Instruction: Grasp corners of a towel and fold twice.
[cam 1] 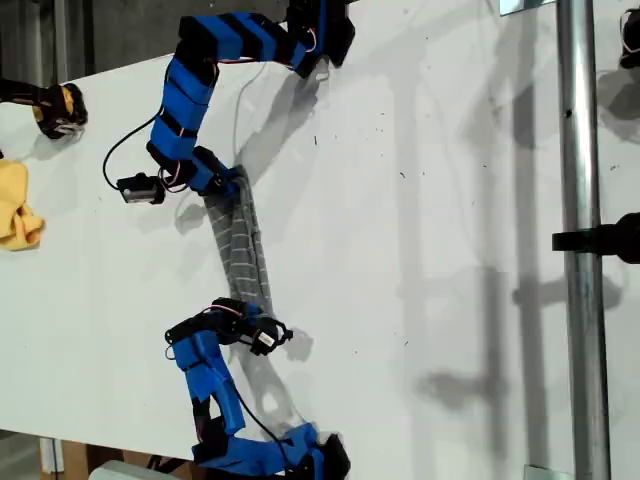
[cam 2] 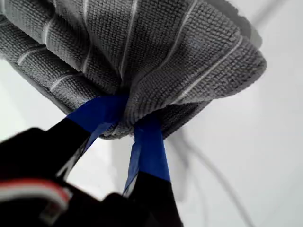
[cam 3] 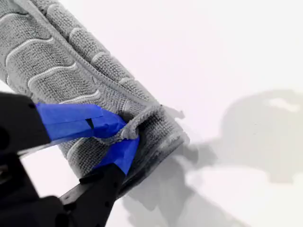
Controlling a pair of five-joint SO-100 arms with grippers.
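A white table fills the exterior view, with two blue arms reaching over it. Stretched between their grippers is the towel, grey with thin white stripes, bunched into a long narrow band. Each gripper holds one end, and the band runs straight from one to the other.

My first gripper is clamped on one end of the towel. Its two blue-taped fingers pinch a gathered fold, and the cloth spreads out in thick folds beyond the tips.

My second gripper is clamped on the other end. Its blue-taped fingers press together on the hemmed edge of the towel, at what looks like one of the corners. The cloth lies rolled beside the fingers, close to the table.

The wrist views do not show which arm in the exterior view is which.

Well away from both grippers, a yellow cloth lies at the exterior view's left edge.
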